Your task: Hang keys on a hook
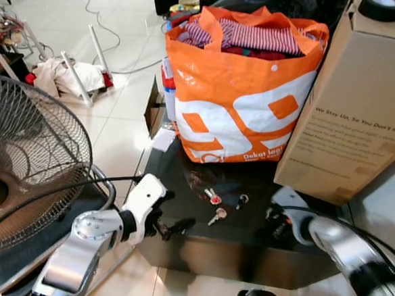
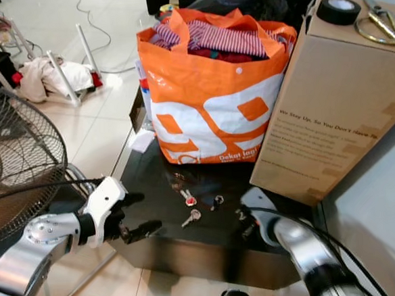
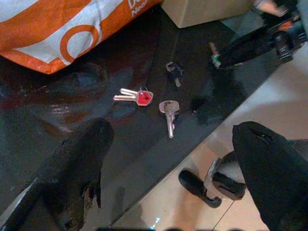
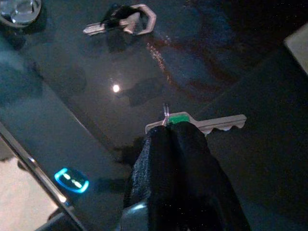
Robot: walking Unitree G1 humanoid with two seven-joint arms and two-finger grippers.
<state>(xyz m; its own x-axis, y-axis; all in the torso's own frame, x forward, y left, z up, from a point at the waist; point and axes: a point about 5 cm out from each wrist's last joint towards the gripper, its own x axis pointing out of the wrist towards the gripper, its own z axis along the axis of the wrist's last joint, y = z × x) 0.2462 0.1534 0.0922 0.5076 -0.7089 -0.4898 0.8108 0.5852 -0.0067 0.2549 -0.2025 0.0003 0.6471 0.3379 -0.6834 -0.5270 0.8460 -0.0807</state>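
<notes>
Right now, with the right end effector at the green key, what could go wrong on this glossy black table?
1. The right end effector seems to pinch only the head of the green key, so it might swivel or slip when lifted.
2. The silver key lies close to the edge of the black table; the open left end effector hovering there could knock it off.

A low table with a glossy black top (image 1: 187, 189) stands on a floor of pale glossy tiles (image 1: 124, 119). On it sit a bulging orange-and-white shopping bag (image 1: 242, 111) stuffed with striped cloth and a tall brown cardboard box (image 1: 348, 124). A round wire-guarded fan (image 1: 28, 153) stands left, with white cloth (image 1: 60, 76) heaped beyond.
</notes>
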